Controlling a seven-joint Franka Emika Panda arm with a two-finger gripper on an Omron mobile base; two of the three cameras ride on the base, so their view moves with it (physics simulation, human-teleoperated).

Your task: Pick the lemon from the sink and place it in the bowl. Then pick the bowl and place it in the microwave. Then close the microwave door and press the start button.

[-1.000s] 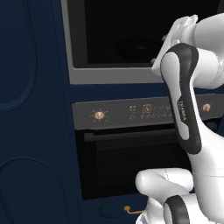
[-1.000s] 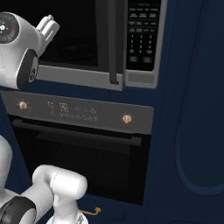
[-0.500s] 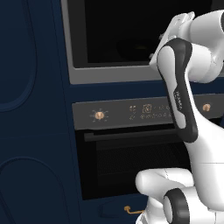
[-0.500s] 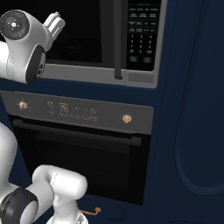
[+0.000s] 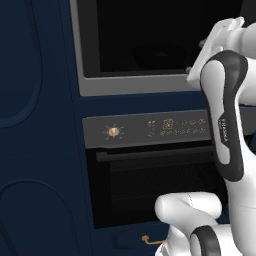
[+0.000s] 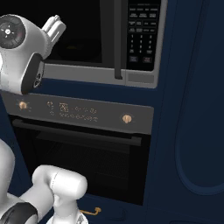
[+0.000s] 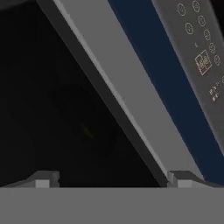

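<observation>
Since the earlier frames the arm has shifted only slightly, its wrist at about the same height in both base views, while the cabinetry and appliances are seen unshifted. Dark blue cabinet fronts are seen on both sides of the appliance column. Below the microwave the oven is set, with its grey control panel, copper knobs and a dark bar handle across the door. The microwave's cavity is dark and framed in grey; in the left base view the bowl is faintly made out inside it as a wide round dark form, and a small dull yellow spot within it is taken to be the lemon, though this is too dim to be told surely. In the hand view the same dark round shape is glimpsed in the cavity with a faint yellowish fleck at its middle. In the right base view the microwave door is seen flush with the button panel, its handle a narrow dark strip, so it is shut rather than swung out. The gripper is spread wide, its two fingertips well apart at the bottom of the hand view, and nothing is held between them.
</observation>
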